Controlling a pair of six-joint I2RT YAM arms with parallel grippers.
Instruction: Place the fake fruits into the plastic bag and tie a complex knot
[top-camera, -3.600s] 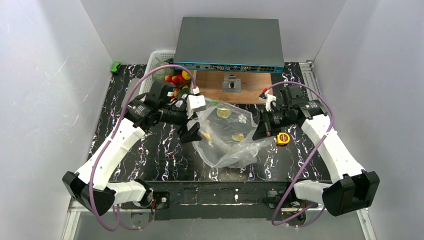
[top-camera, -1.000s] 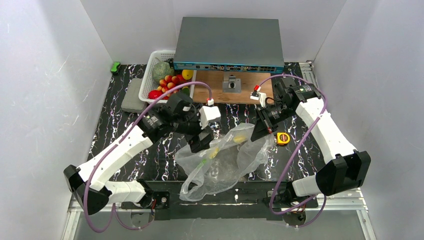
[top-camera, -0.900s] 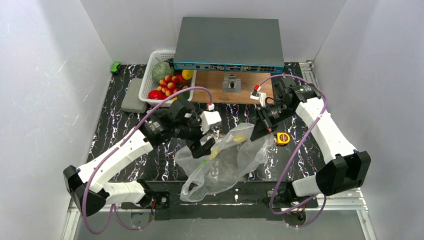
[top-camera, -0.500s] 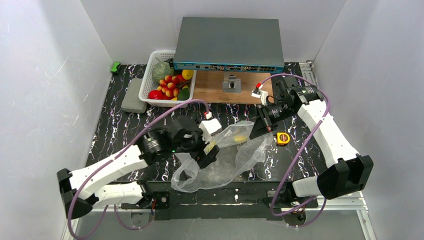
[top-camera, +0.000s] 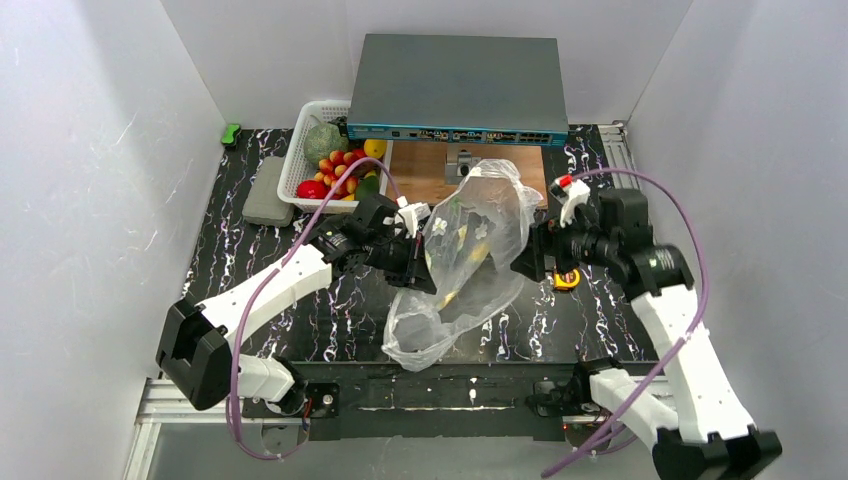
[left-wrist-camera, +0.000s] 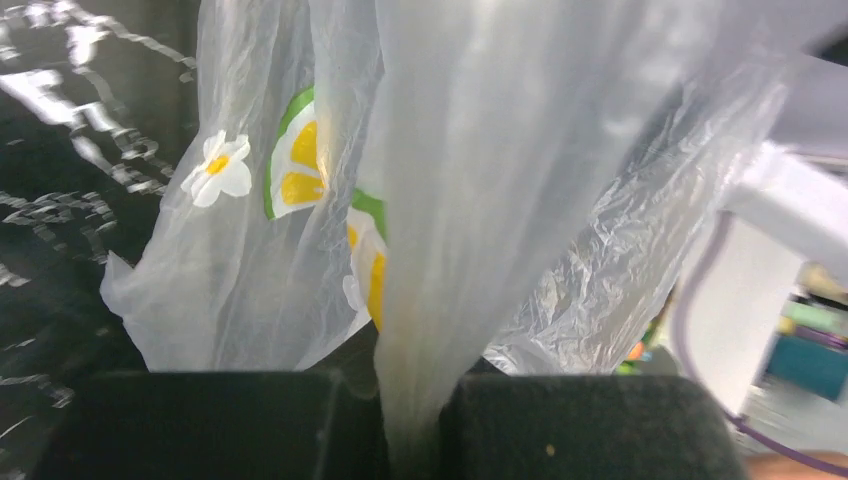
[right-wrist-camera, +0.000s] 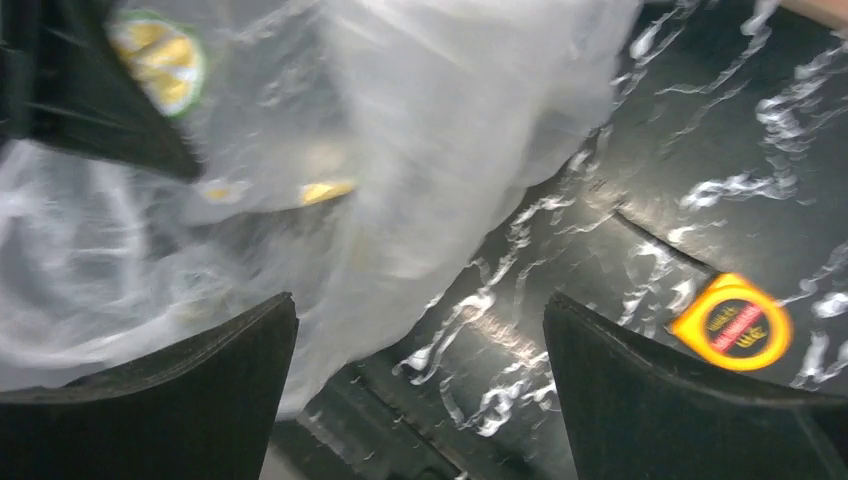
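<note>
**Plastic bag** (top-camera: 470, 235). It is being held up off the table (top-camera: 225, 250) by one gathered fold. Its long axis is being run from the far end, beside the wooden board (top-camera: 425, 175), down toward the near edge, where the loose tail is being let down onto the table. Which way its mouth is facing cannot be told.

**Left gripper** (top-camera: 418, 268). Its fingers are being pressed together on that fold. In the wrist view the film is being pinched between the two black pads (left-wrist-camera: 200, 425). The bag is being hung to the right of it.

**Right gripper** (top-camera: 528, 262). Its fingers are being kept wide apart, with nothing being gripped. The bag is being found just beside it, to its left. The tape measure (right-wrist-camera: 732, 322) is being left on the table to its right.

**Fake fruits** (top-camera: 340, 172). They are being kept in the white basket (top-camera: 293, 160) at the far left, well apart from the bag. None is being made out inside the bag.

**Governing relation, as judged.** The basket is being approached more easily by the left arm, yet that arm is being used to hold the bag. The free right arm is being separated from the fruits by the bag itself.
</note>
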